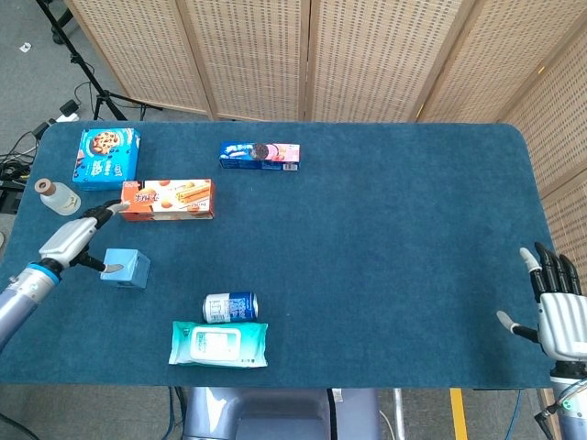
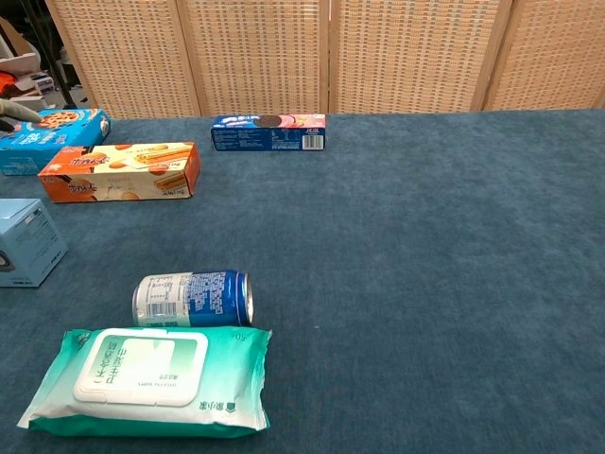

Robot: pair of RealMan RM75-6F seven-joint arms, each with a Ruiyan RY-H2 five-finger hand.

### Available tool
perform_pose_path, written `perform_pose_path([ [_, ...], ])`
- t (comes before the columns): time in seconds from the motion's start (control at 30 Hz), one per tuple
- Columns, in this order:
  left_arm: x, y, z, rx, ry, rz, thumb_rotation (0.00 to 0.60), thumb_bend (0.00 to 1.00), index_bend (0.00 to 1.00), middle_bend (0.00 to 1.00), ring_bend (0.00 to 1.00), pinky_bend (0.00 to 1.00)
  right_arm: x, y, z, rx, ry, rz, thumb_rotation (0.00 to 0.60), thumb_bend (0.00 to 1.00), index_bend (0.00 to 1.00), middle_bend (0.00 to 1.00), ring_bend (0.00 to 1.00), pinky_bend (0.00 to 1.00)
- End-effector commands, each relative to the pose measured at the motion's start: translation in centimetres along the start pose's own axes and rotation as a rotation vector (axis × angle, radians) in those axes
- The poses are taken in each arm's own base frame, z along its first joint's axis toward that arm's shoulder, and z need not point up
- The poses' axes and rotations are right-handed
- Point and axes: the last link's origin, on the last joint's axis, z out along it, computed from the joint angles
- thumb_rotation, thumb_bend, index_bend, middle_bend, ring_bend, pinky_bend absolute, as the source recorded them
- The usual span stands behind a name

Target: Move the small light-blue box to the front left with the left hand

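The small light-blue box (image 1: 128, 269) stands flat on the blue table near its left edge, also seen at the left border of the chest view (image 2: 33, 248). My left hand (image 1: 73, 240) is just to its left. The thumb tip is over the box's top face, and the other fingers (image 1: 108, 210) stretch out above and behind it, apart from it. One fingertip (image 2: 17, 110) shows at the chest view's top left. My right hand (image 1: 558, 312) hovers at the table's front right corner, fingers spread, holding nothing.
A drink can (image 1: 229, 307) lies on its side right of the box, with a green wet-wipes pack (image 1: 218, 344) in front of it. Behind the box are an orange biscuit box (image 1: 167, 199), a blue cookie box (image 1: 106, 157), a small bottle (image 1: 58, 196) and a blue-pink cookie pack (image 1: 260, 155).
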Motion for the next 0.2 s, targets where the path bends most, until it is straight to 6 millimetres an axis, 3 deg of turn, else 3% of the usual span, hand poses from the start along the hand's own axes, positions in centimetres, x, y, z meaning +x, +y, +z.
perform_pose_path([
  [0.03,1.4,-0.7,-2.9,-0.019,0.161,0.047,0.6,0.08,0.0,0.0,0.0,0.0,0.1,0.1,0.0,0.0,0.002,0.0,0.6,0.0,0.0,0.0,0.0,0.0],
  [0.2,0.4,-2.1,-6.4,0.06,0.349,0.104,0.6,0.08,0.0,0.0,0.0,0.0,0.2,-0.1,-0.1,0.007,0.009,0.002,0.6,0.0,0.0,0.0,0.0,0.0],
])
